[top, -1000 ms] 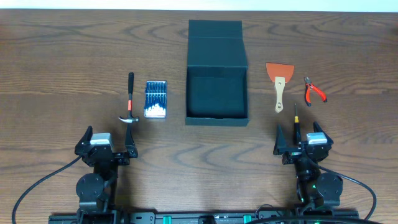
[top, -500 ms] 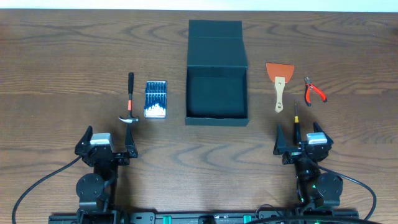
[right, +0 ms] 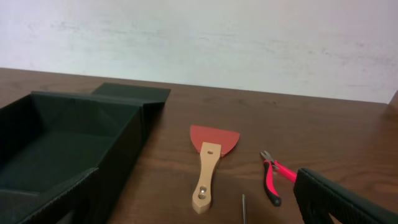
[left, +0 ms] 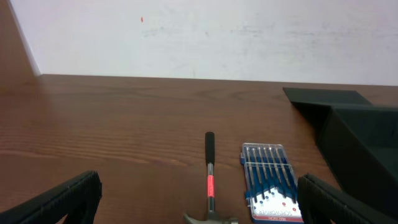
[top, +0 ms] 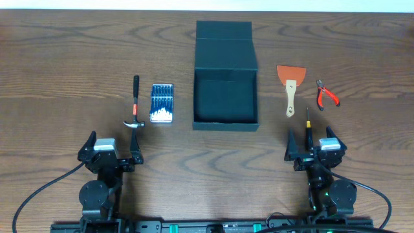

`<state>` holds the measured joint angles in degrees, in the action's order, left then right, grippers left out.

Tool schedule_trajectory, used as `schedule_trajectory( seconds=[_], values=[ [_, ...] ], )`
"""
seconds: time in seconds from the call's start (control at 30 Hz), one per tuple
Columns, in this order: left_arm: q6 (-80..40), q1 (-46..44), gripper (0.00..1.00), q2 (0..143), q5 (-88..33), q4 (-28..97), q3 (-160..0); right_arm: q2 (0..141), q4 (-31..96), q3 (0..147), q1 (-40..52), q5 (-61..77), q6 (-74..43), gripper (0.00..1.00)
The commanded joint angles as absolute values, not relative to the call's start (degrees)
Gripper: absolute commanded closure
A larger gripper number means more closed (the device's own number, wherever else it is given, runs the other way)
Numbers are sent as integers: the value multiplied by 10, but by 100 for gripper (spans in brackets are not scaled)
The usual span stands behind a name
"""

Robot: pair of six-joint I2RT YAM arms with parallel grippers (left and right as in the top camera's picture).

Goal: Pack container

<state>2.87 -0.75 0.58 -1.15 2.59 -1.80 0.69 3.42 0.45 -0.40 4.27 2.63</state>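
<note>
The dark teal-black container stands open at the table's middle, lid flap laid back, inside empty; it also shows in the left wrist view and the right wrist view. Left of it lie a hammer and a small blue case of silver bits. Right of it lie a red scraper with wooden handle, red pliers and a screwdriver. My left gripper and right gripper are open, empty, near the front edge.
The wooden table ends at a white wall at the back.
</note>
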Motion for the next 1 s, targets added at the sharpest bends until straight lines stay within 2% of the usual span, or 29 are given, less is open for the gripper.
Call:
schedule_trajectory(
  seconds=[0.0, 0.27, 0.5, 0.8, 0.87, 0.97],
  values=[
    [34, -4, 1, 2, -10, 38, -2, 4, 35, 3, 0, 41, -5, 1],
    [34, -4, 2, 2, -10, 38, -2, 62, 83, 60, 0, -1, -42, 1],
    [34, -4, 2, 2, -10, 38, -2, 329, 119, 290, -3, -20, 0, 1],
    [34, -4, 2, 2, -10, 38, -2, 762, 534, 823, -3, -1, 3, 1],
    [34, -4, 2, 2, -10, 38, -2, 831, 599, 910, -3, -2, 3, 1],
    [34, -4, 2, 2, -10, 38, -2, 903, 632, 983, -3, -3, 3, 1]
  ],
)
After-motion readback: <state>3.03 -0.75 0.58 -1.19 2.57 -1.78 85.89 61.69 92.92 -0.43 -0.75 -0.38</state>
